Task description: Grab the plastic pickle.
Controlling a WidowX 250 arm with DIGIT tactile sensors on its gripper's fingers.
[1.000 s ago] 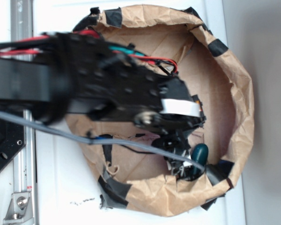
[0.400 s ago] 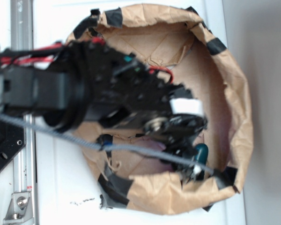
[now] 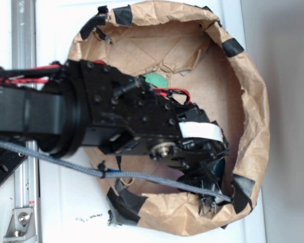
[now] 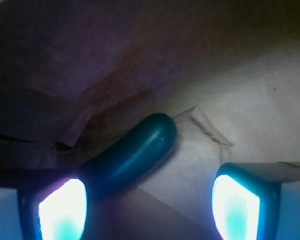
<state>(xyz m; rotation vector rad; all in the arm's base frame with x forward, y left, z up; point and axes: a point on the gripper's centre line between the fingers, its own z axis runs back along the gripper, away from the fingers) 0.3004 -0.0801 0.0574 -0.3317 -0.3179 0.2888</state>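
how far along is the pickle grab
Approach looks done: the end effector is down inside the paper bowl, its open fingers either side of the plastic pickle. In hand: lining up. Left: closing on it and lifting; no grip yet.

1. The exterior view is bright. The white counter (image 3: 66, 202) is washed out, almost pure white.
2. The black arm (image 3: 91, 116) is a bit soft and fuzzy, and its dark parts run together near the claw (image 3: 207, 174).
3. The arm throws a soft shadow inside the brown paper bowl (image 3: 253, 116).
4. The wrist view is dim. The top half is dark and purple-brown.
5. The two fingertips (image 4: 62, 210) glow so bright they turn white with a blue edge. They are out of focus.
6. The plastic pickle (image 4: 140, 150) has a faint shine and soft edges.
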